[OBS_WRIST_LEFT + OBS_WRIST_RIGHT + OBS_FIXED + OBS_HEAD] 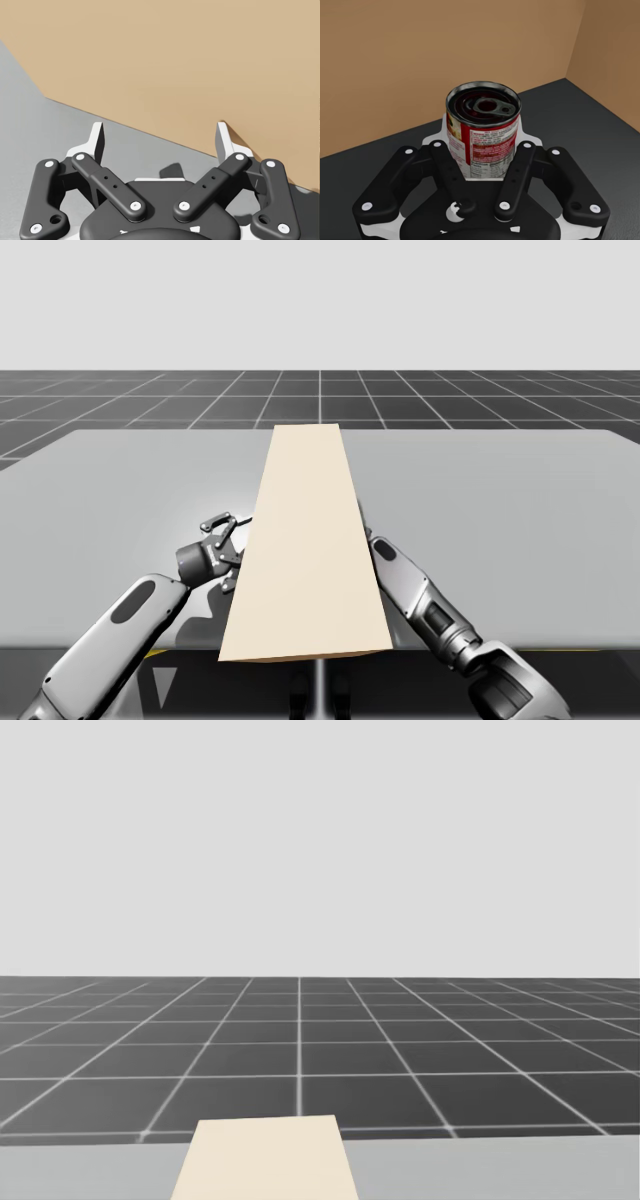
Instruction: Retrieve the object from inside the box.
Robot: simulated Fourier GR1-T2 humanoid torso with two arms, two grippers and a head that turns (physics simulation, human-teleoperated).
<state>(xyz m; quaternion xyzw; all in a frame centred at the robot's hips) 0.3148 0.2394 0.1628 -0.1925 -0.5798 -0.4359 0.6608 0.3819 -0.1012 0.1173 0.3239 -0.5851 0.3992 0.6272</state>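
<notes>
Right claw (483, 131) clamped either side of can (483, 117), inside box (420, 60), near corner. Left claw (161, 139) spread, empty, one fingertip at box's outer wall, over tabletop (30, 115).

Risks: smooth label may slip in pinch; can may clip wall on exit and drag unheld box.

Can: red-white label, pull-tab lid, seemingly upright.
</notes>
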